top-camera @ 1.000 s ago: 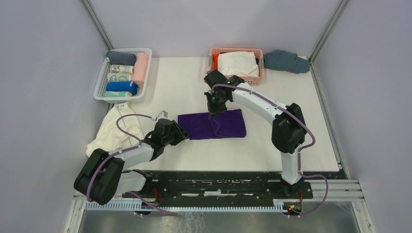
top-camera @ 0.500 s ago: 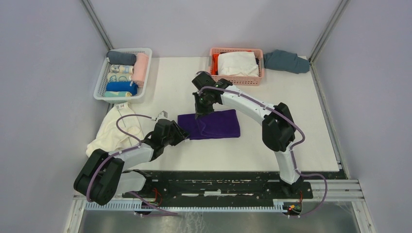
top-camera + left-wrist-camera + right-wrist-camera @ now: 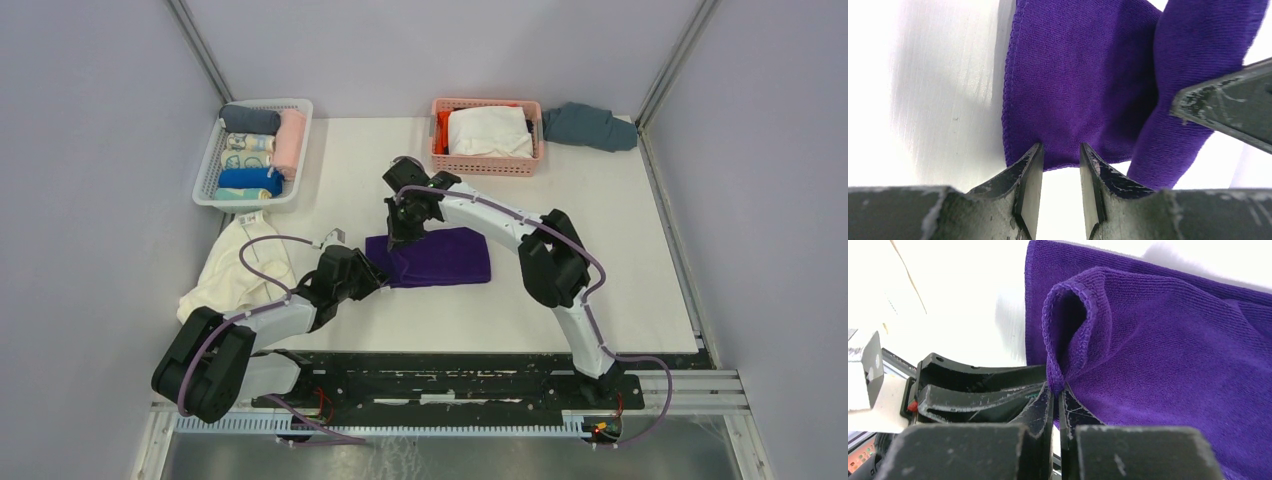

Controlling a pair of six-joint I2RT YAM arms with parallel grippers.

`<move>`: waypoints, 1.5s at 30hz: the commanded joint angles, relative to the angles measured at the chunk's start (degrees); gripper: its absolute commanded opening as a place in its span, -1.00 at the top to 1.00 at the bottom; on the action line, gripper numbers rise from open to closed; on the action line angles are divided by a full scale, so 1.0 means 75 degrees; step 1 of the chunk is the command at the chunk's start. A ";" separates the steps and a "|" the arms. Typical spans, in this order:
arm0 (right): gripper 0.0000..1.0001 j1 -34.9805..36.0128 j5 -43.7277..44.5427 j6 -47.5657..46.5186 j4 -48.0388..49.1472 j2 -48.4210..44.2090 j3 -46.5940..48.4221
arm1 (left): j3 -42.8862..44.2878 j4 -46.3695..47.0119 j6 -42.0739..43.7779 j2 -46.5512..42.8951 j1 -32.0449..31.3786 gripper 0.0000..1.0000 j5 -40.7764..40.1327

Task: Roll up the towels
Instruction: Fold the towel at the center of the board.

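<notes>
Two towels belong to the task. One purple towel [image 3: 445, 258] lies folded at the middle of the top view. One cream-white towel [image 3: 232, 272] sits crumpled at the left middle, at the left edge of the table [image 3: 600, 260].

There are two baskets along the upper part of the frame. A white basket [image 3: 268, 102] at upper left holds what look like six rolled cloths, though the lowest ones are too small to count surely. A pink basket [image 3: 487, 166] at top centre holds one white cloth [image 3: 488, 132] over orange fabric [image 3: 441, 128]. One teal-grey cloth [image 3: 590, 126] lies at upper right, just beside the pink basket.

There are two grippers, and both are at the purple towel's left end. The right gripper [image 3: 1055, 390] pinches the towel's hemmed edge. A loop of cloth rises from between its nearly touching fingers, and the rest of the towel spreads across the right of its wrist view. In the top view it stands over the towel's upper left corner.

The left gripper [image 3: 1060, 157] comes in from the lower left with its jaws partway apart and nothing between them. The towel's hemmed edge lies flat just beyond its fingertips, at the upper centre of its view. The lifted fold hangs at upper right, next to one finger of the right gripper
</notes>
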 commanded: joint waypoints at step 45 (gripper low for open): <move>-0.02 0.0034 -0.1291 0.0056 0.1911 -0.0528 -0.0299 | 0.0026 -0.2251 -0.0212 -0.2862 -0.0096 -0.09 -0.0750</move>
